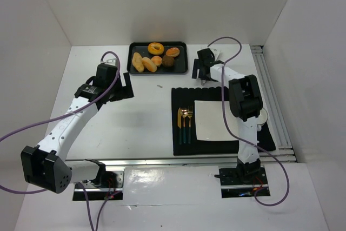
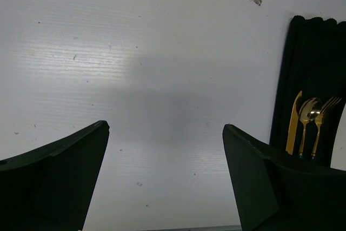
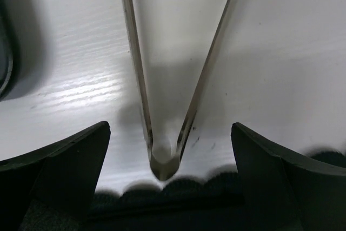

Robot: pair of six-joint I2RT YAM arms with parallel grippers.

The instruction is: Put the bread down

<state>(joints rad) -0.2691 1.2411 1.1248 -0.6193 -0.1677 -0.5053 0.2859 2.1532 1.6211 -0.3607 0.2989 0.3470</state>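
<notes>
The left jaws stand wide apart and hold nothing. They hang over bare desk (image 1: 135,128) at the left of the top view, probably parked there to keep out of the way of the work on the other side. Right of them, at the upper middle of that view, a black tray (image 1: 158,72) holds the bread (image 1: 145,63): long rolls, a ring-shaped piece and some small round ones. None of it has been lifted yet. A small scrap (image 1: 160,86) lies on the desk just below the tray.

Further right, the right jaws are also apart and empty, with one on each side of a pair of metal tongs (image 3: 164,166). The tongs lie flat with their hinge end toward the bottom of the wrist view, just beside the scalloped edge of a black placemat (image 1: 216,145). That straddling pose looks like a set-up for gripping the tongs, which would let the bread be carried without the jaws touching it.

On the placemat, gold cutlery (image 1: 185,123) lies left of a white square plate (image 1: 208,120). The plate is bare and is the likely spot for the bread.
</notes>
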